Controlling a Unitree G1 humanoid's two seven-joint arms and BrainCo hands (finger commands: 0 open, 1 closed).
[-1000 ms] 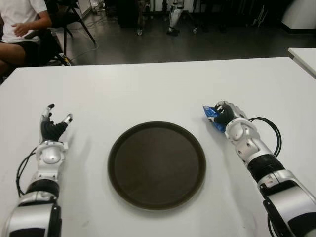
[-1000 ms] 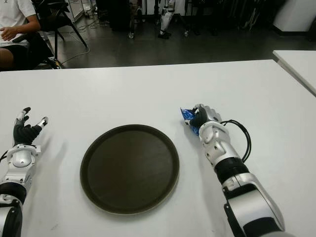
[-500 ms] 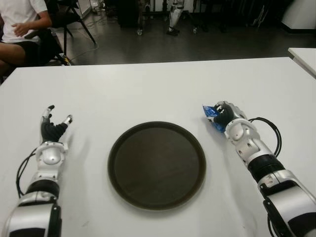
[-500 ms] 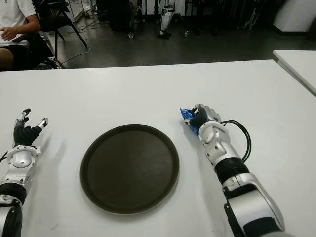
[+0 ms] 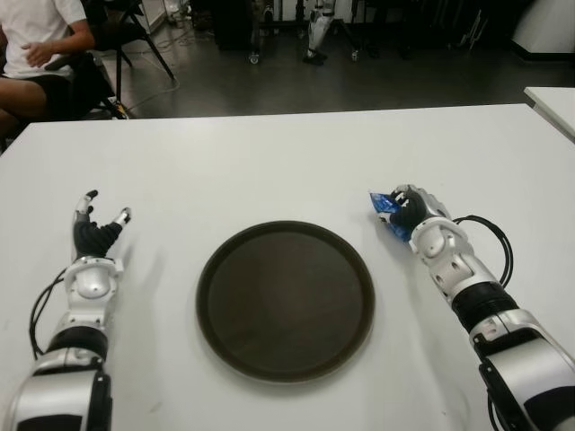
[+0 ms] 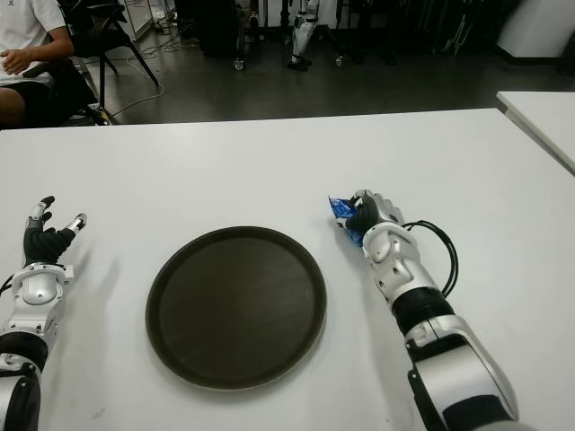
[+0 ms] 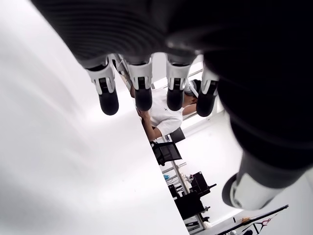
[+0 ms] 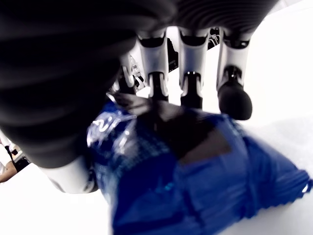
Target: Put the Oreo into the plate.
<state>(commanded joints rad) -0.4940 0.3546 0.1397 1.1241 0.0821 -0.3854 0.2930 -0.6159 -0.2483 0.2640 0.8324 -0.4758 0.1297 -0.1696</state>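
Right wrist view shows the right hand (image 8: 161,98) with its fingers (image 8: 188,73) curled down over the blue Oreo packet (image 8: 195,181), and the packet seems clamped between fingers and thumb, though the contact on the underside is hidden. From the head cameras the packet (image 5: 386,208) sits at the tip of that hand (image 5: 411,211), just off the right rim of the round dark plate (image 5: 286,301), near it but not touching it. The plate is bare and lies in the middle of the white table (image 5: 269,162), with an open strip of tabletop between its rim and the packet. Wide bare tabletop runs beyond the plate to the far edge, and more lies to the right of the right arm. The left hand (image 5: 94,229) shows well to the left of the plate, fingers (image 7: 139,90) spread apart and holding nothing, with bare table between it and the plate's left rim. A black cable (image 5: 492,235) loops beside the right forearm. Past the table's far left corner a seated person (image 5: 36,54) is partly in view, and the corner of a second table (image 5: 552,103) shows at the far right.
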